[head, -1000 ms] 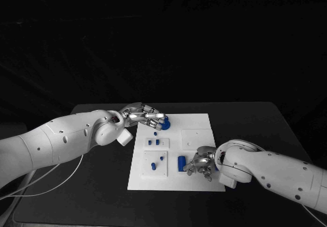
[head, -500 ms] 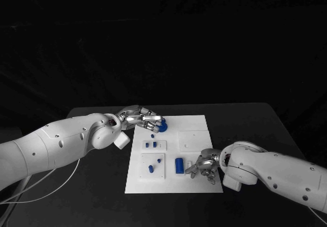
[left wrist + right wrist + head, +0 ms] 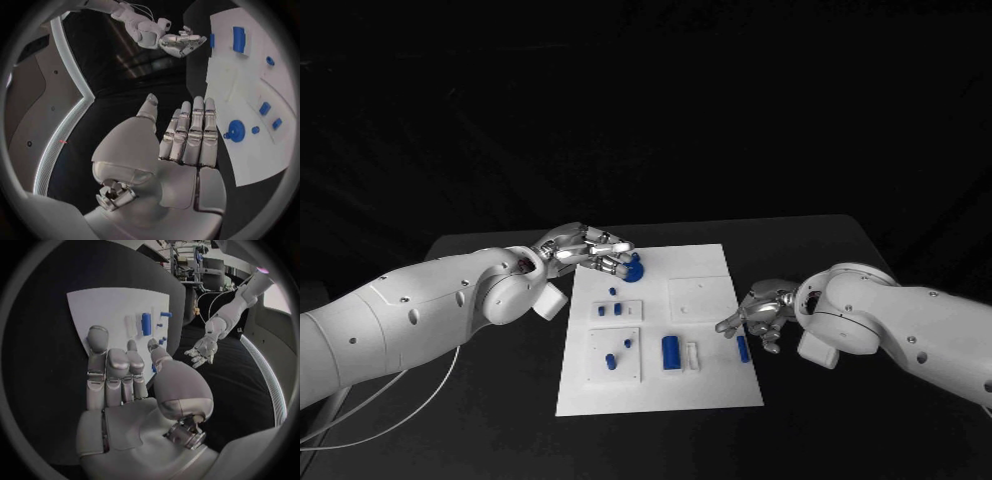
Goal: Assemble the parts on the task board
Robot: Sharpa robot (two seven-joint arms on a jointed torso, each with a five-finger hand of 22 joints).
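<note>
The white task board point(image 3: 711, 262) lies in the middle of the black table. A round blue part point(image 3: 632, 268) stands near its far left corner, and my left hand point(image 3: 593, 249) hovers just beside it with fingers straight, holding nothing; the left wrist view shows the same round part point(image 3: 235, 131) next to the flat fingers point(image 3: 190, 130). My right hand point(image 3: 764, 309) is at the board's right edge, fingers curled and empty. A small blue piece point(image 3: 743, 348) lies just below it at that edge. A blue cylinder point(image 3: 671, 352) lies near the board's middle.
Several small blue parts point(image 3: 610, 311) sit on raised white plates along the board's left side. A white block point(image 3: 689, 355) lies next to the cylinder. A pale cable point(image 3: 430, 390) trails over the table under the left arm.
The camera has shifted. My right hand has come off the board's near right part and moved out to its right edge, uncovering a small blue piece. The left hand stays by the round part.
</note>
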